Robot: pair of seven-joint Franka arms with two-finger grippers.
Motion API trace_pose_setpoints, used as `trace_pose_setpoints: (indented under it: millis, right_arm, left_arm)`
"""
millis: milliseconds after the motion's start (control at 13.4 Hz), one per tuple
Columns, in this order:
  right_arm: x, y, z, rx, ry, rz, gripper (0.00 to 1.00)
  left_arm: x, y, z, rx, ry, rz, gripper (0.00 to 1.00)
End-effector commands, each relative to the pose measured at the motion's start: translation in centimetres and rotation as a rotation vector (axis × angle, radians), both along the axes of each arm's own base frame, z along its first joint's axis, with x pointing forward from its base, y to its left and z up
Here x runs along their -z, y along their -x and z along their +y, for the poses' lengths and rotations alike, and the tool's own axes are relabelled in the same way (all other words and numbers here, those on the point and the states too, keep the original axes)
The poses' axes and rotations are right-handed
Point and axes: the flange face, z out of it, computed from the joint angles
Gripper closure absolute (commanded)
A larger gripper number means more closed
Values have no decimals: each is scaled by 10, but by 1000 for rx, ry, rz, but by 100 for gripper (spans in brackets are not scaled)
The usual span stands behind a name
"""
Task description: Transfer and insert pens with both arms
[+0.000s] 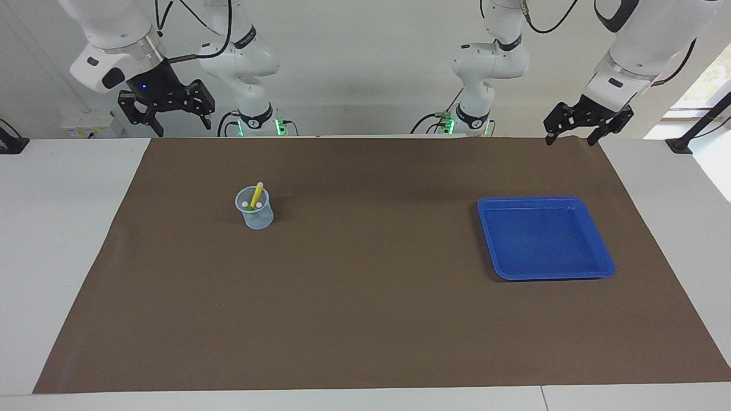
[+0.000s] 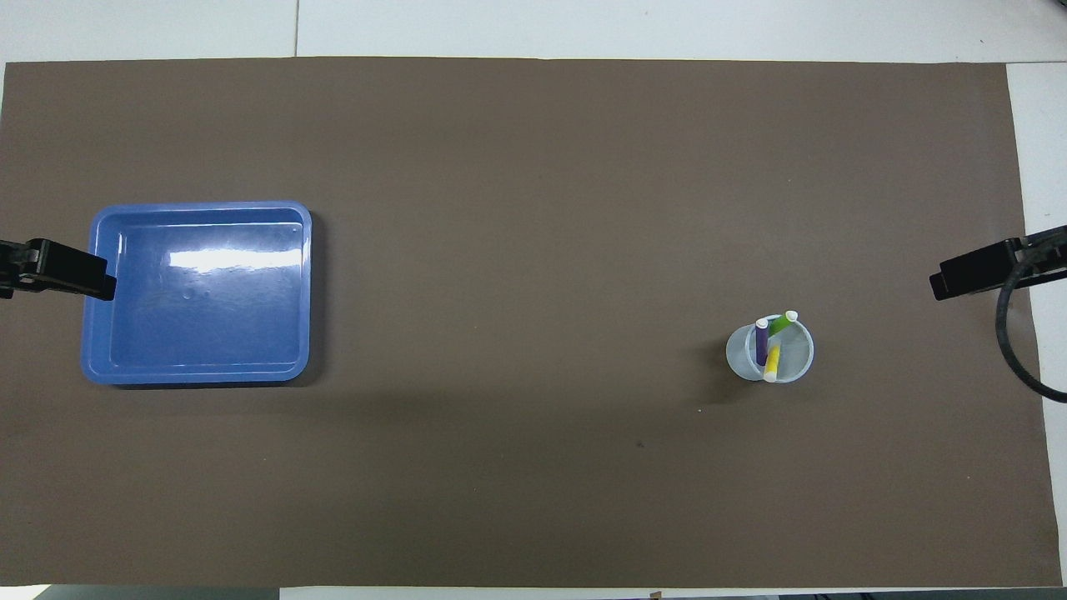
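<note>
All three pens sat in the cup, tray bare, left gripper and right gripper both spread and raised, so the task looked finished, nothing further needed.

Blue tray sits on brown mat, w/ white table showing round the edges.
</note>
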Motion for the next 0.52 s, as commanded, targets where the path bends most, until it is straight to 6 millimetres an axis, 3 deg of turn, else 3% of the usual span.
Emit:
trace_pose_setpoints:
  millis: [0,149,447]
  right_arm:
    - [-2,0,-8,30,13,-10,0]
    - [0,1,-35,80,18,-5,0]
    - [0,2,-39,88,17,-5,0]
  left_arm:
    - [-3,1,7,-1,-13,10,0]
    - [-2,1,6,0,-13,10,0]
    - [-3,1,6,0,-13,4,0]
